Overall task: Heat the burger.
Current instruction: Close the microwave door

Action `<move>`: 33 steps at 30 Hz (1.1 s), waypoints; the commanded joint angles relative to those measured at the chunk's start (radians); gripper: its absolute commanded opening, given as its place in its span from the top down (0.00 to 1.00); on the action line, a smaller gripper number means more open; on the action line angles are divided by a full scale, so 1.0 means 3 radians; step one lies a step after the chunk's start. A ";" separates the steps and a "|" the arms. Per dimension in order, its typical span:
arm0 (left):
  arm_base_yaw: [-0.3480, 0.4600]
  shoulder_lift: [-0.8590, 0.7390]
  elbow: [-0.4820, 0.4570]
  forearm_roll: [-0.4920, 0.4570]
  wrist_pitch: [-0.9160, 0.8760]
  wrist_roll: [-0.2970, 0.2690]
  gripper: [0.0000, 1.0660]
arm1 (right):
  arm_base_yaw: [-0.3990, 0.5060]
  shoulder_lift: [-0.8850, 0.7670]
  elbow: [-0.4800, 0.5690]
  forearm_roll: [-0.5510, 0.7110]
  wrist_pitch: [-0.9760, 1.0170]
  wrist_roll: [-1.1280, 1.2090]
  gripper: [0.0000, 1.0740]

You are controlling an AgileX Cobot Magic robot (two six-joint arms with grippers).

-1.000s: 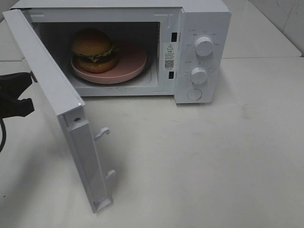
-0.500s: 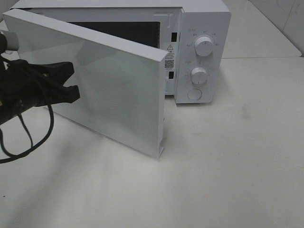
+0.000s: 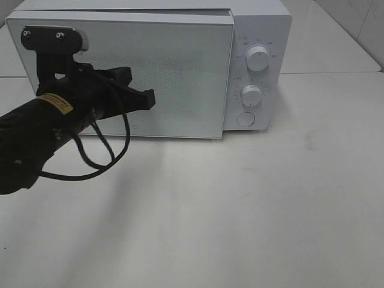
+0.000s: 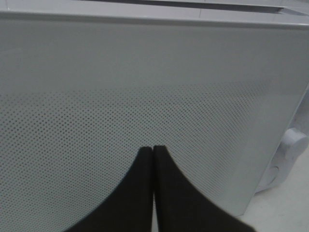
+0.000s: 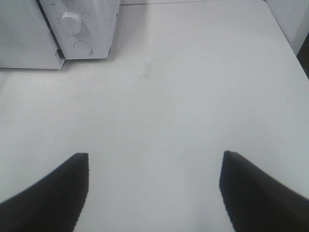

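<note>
White table [image 3: 270, 210], burger hidden behind microwave door [image 3: 180, 72]; left jaws clenched empty, right jaws released.

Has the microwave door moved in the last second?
Yes. The door swung from wide open to nearly shut, now slightly ajar beside the fixed knob panel, with the left gripper at it.

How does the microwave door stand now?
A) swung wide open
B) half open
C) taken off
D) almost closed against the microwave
D: the door stands almost closed against the microwave, nothing of the inside showing, with the shut left hand at its panel.
</note>
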 commanded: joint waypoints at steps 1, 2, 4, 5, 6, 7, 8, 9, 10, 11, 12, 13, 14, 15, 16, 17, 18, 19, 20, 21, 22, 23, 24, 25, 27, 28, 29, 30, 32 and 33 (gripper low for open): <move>-0.0137 0.0087 -0.0210 -0.0457 0.0013 0.0383 1.00 | -0.0010 -0.0087 0.0003 -0.0027 -0.0017 0.0020 0.31; -0.0137 0.0087 -0.0210 -0.0457 0.0013 0.0383 1.00 | -0.0010 -0.0087 0.0003 -0.0027 -0.0017 0.0020 0.31; -0.0187 0.0187 -0.0370 -0.0633 0.0020 0.0473 1.00 | -0.0010 -0.0087 0.0003 -0.0027 -0.0017 0.0020 0.31; -0.0187 0.0187 -0.0370 -0.0633 0.0020 0.0473 1.00 | -0.0010 -0.0087 0.0003 -0.0027 -0.0017 0.0020 0.31; -0.0187 0.0253 -0.0487 -0.0633 0.0093 0.0473 1.00 | -0.0010 -0.0087 0.0003 -0.0027 -0.0017 0.0020 0.31; -0.0187 0.0253 -0.0487 -0.0633 0.0093 0.0473 1.00 | -0.0010 -0.0087 0.0003 -0.0027 -0.0017 0.0020 0.31; -0.0187 0.0313 -0.0583 -0.0640 0.0127 0.0473 1.00 | -0.0010 -0.0087 0.0003 -0.0027 -0.0017 0.0020 0.31; -0.0187 0.0347 -0.0627 -0.0640 0.0127 0.0473 1.00 | -0.0010 -0.0087 0.0003 -0.0027 -0.0017 0.0020 0.31; -0.0187 0.0347 -0.0627 -0.0640 0.0127 0.0473 1.00 | -0.0010 -0.0087 0.0003 -0.0027 -0.0017 0.0020 0.31; -0.0187 0.0400 -0.0727 -0.0643 0.0170 0.0473 1.00 | -0.0010 -0.0087 0.0003 -0.0027 -0.0017 0.0020 0.31; -0.0187 0.0420 -0.0773 -0.0660 0.0183 0.0473 1.00 | -0.0010 -0.0087 0.0003 -0.0027 -0.0017 0.0020 0.31; -0.0187 0.0420 -0.0773 -0.0660 0.0183 0.0473 1.00 | -0.0010 -0.0087 0.0003 -0.0027 -0.0017 0.0020 0.31; -0.0187 0.0463 -0.0850 -0.0703 0.0203 0.0483 1.00 | -0.0010 -0.0087 0.0003 -0.0027 -0.0017 0.0020 0.31; -0.0187 0.0463 -0.0850 -0.0703 0.0203 0.0483 1.00 | -0.0010 -0.0087 0.0003 -0.0027 -0.0017 0.0020 0.31; -0.0187 0.0490 -0.0897 -0.0733 0.0210 0.0500 1.00 | -0.0010 -0.0087 0.0003 -0.0027 -0.0017 0.0020 0.31; -0.0187 0.0537 -0.0983 -0.0810 0.0267 0.0563 1.00 | -0.0010 -0.0087 0.0003 -0.0027 -0.0017 0.0020 0.31; -0.0187 0.0537 -0.0983 -0.0810 0.0267 0.0563 1.00 | -0.0010 -0.0087 0.0003 -0.0027 -0.0017 0.0020 0.31; -0.0187 0.0570 -0.1043 -0.0837 0.0303 0.0587 1.00 | -0.0010 -0.0087 0.0003 -0.0027 -0.0017 0.0020 0.31; -0.0187 0.0637 -0.1133 -0.0883 0.0333 0.0657 1.00 | -0.0010 -0.0087 0.0003 -0.0027 -0.0017 0.0020 0.31; -0.0187 0.0687 -0.1237 -0.0920 0.0363 0.0720 1.00 | -0.0010 -0.0087 0.0003 -0.0027 -0.0017 0.0020 0.31; -0.0187 0.0687 -0.1237 -0.0920 0.0363 0.0720 1.00 | -0.0010 -0.0087 0.0003 -0.0027 -0.0017 0.0020 0.31; -0.0177 0.0717 -0.1280 -0.0947 0.0370 0.0733 1.00 | -0.0010 -0.0087 0.0003 -0.0027 -0.0017 0.0020 0.31; -0.0177 0.0717 -0.1280 -0.0947 0.0370 0.0733 1.00 | -0.0010 -0.0087 0.0003 -0.0027 -0.0017 0.0020 0.31; -0.0170 0.0757 -0.1360 -0.0990 0.0400 0.0733 1.00 | -0.0010 -0.0087 0.0003 -0.0027 -0.0017 0.0020 0.31; -0.0160 0.0773 -0.1397 -0.1030 0.0427 0.0733 1.00 | -0.0010 -0.0087 0.0003 -0.0027 -0.0017 0.0020 0.31; -0.0117 0.0817 -0.1470 -0.1070 0.0477 0.0733 1.00 | -0.0010 -0.0087 0.0003 -0.0027 -0.0017 0.0020 0.31; -0.0093 0.0847 -0.1540 -0.1067 0.0533 0.0733 1.00 | -0.0010 -0.0087 0.0003 -0.0027 -0.0017 0.0020 0.31; -0.0093 0.0847 -0.1540 -0.1067 0.0533 0.0733 1.00 | -0.0010 -0.0087 0.0003 -0.0027 -0.0017 0.0020 0.31; -0.0083 0.0867 -0.1570 -0.1063 0.0540 0.0740 1.00 | -0.0010 -0.0087 0.0003 -0.0027 -0.0017 0.0020 0.31; -0.0083 0.0870 -0.1577 -0.1060 0.0550 0.0757 1.00 | -0.0010 -0.0087 0.0003 -0.0027 -0.0017 0.0020 0.31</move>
